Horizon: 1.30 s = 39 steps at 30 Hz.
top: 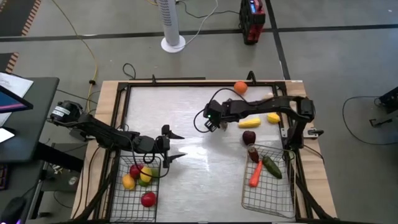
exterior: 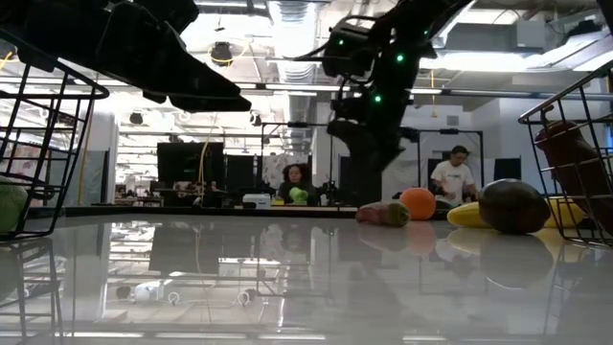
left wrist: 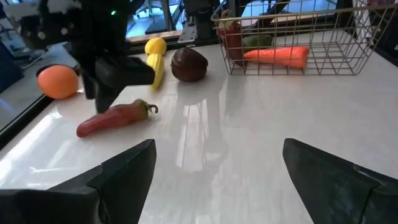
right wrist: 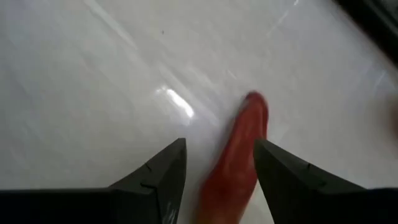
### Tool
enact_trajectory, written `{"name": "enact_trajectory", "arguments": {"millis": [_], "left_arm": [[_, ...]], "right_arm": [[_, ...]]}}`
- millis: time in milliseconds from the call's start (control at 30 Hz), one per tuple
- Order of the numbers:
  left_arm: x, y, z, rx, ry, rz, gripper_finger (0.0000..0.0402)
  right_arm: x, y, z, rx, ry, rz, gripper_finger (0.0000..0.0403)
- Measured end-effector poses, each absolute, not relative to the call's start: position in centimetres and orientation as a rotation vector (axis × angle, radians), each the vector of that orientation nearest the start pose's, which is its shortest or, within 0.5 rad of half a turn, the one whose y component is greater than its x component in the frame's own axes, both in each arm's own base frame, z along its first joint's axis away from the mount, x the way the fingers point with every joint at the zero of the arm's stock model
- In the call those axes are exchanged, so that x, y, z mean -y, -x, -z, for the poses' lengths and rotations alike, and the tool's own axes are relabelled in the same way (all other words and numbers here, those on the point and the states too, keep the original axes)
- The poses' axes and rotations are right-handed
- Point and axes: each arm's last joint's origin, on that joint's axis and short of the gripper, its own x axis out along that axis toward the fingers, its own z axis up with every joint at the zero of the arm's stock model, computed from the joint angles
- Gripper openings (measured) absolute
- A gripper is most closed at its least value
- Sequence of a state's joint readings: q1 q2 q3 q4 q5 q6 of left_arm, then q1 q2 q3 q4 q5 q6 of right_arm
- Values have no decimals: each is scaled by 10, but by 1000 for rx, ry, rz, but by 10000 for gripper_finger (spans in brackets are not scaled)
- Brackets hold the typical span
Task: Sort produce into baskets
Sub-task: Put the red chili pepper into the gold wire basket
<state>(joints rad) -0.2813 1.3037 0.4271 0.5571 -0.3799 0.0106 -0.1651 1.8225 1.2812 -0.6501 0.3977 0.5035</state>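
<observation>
Now our right claw (right wrist: pixel 214 168) straddles the red pepper (right wrist: pixel 239 155) lying mid-table, fingers apart, not yet gripping, while our left claw (top: pixel 176 145) waits spread beside its basket (top: pixel 134 190); closing off-centre could squirt the pepper sideways.

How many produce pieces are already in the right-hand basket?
3, possibly more hidden: a carrot lying mid-basket, a green cucumber beside it, and a dark red pepper at the far left corner of the right basket.
</observation>
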Motion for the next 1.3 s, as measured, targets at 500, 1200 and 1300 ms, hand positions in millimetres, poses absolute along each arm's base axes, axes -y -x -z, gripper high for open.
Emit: {"name": "enact_trajectory", "arguments": {"millis": [500,1200,1300], "left_arm": [[58,-236,-178,-308,-97,-81,341],[58,-236,-178,-308,-94,-89,341],[58,-236,-178,-309,-97,-89,341]], "right_arm": [[71,-340,-156,-1115,-341,918,221],[72,-333,-151,-1132,-383,830,158],[71,-332,-162,-1138,-390,796,158]]}}
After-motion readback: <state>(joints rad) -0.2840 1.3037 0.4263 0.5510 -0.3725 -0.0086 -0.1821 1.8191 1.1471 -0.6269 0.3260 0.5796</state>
